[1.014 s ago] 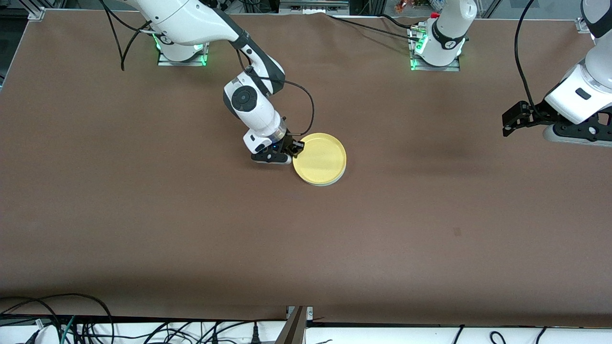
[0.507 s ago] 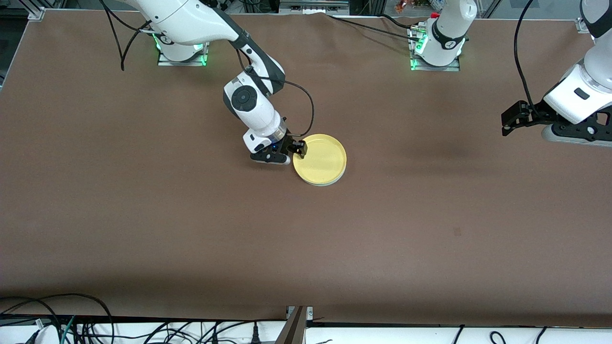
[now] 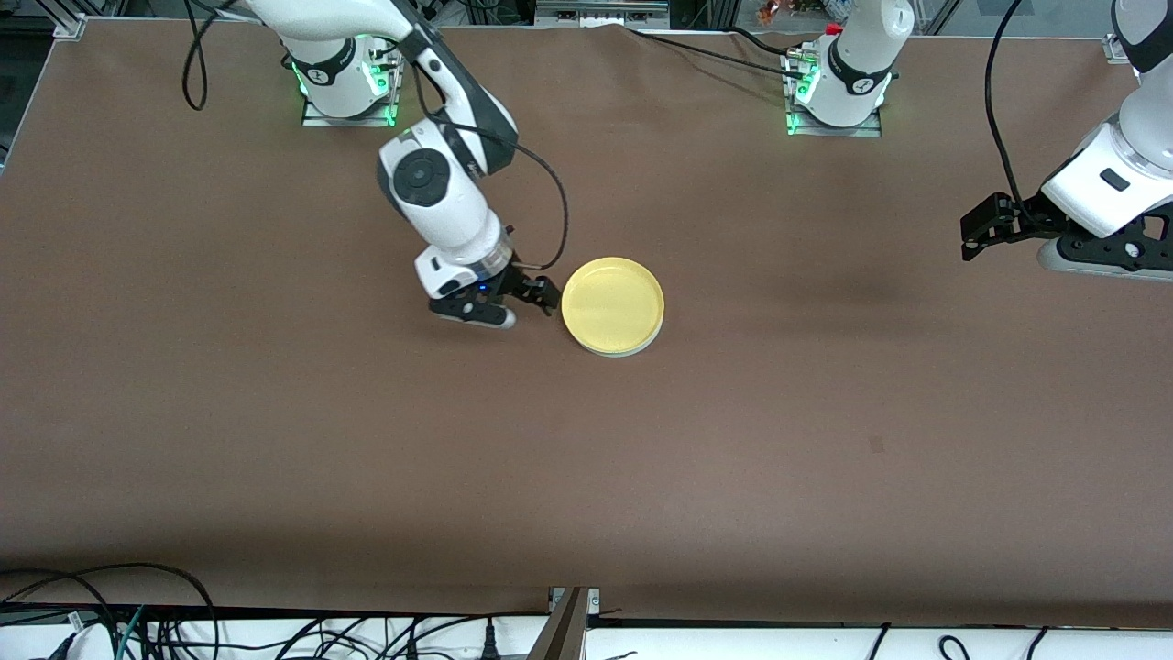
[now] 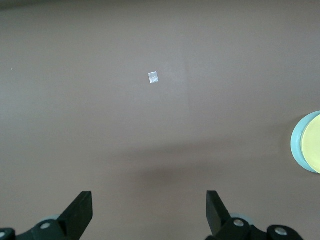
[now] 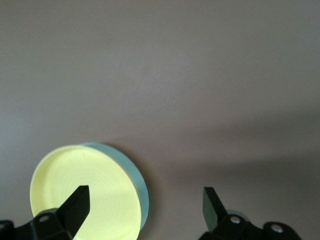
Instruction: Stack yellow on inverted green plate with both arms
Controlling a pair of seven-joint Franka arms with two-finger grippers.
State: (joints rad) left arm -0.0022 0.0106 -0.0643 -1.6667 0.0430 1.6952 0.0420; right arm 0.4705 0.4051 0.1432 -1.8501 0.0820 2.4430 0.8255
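yellow plate (image 3: 612, 302): smooth plastic, slight sheen | table (image 3: 275, 412): matt brown

Brown table (image 3: 275, 440); cables (image 3: 137, 623) along edge nearest front cam.

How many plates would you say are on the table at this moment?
2. The yellow plate sits on the green plate, stacked mid-table; only the green one's edge shows beneath it. The right gripper, fingers open, is beside the stack. None hidden, as far as I see.

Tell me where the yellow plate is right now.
The yellow plate sits on the green plate mid-table, with the open right gripper just beside it, toward the right arm's end.
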